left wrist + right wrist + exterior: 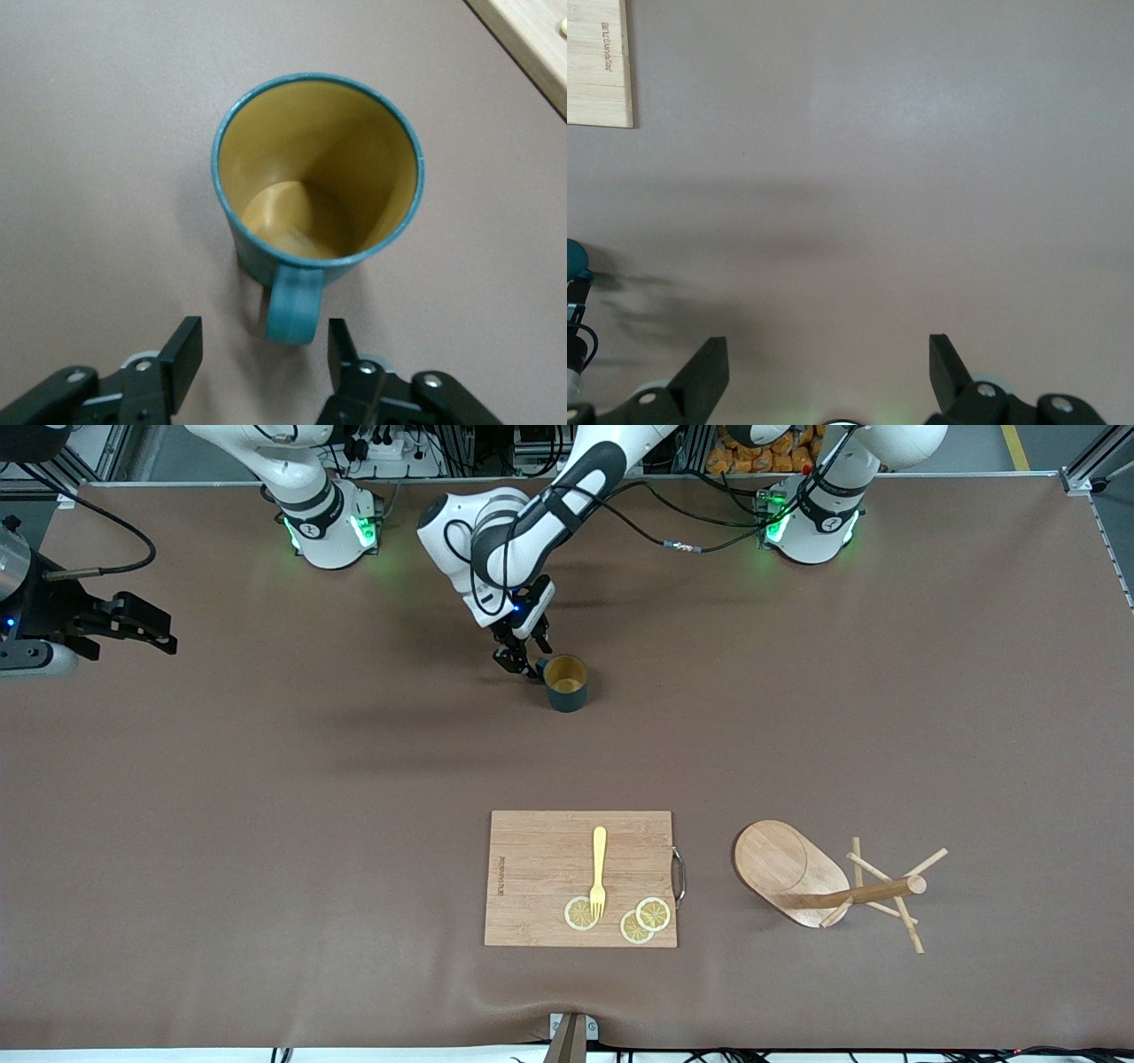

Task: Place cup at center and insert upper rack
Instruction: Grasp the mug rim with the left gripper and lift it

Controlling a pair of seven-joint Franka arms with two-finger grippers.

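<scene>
The dark teal cup [567,683] stands upright on the table near the middle, its tan inside showing. In the left wrist view the cup [319,168] has its handle [292,305] pointing toward my left gripper [261,354]. My left gripper [523,661] is open, with a finger on each side of the handle and not touching it. The wooden mug tree [797,872] stands upright nearer to the front camera, toward the left arm's end of the table. My right gripper [164,638] waits open and empty above the right arm's end of the table; it also shows in the right wrist view [828,363].
A rectangular wooden cutting board [532,850] lies beside the mug tree, nearer to the front camera than the cup. It carries a yellow fork [599,872] and three lemon slices [653,913]. A corner of the board shows in the right wrist view [598,62].
</scene>
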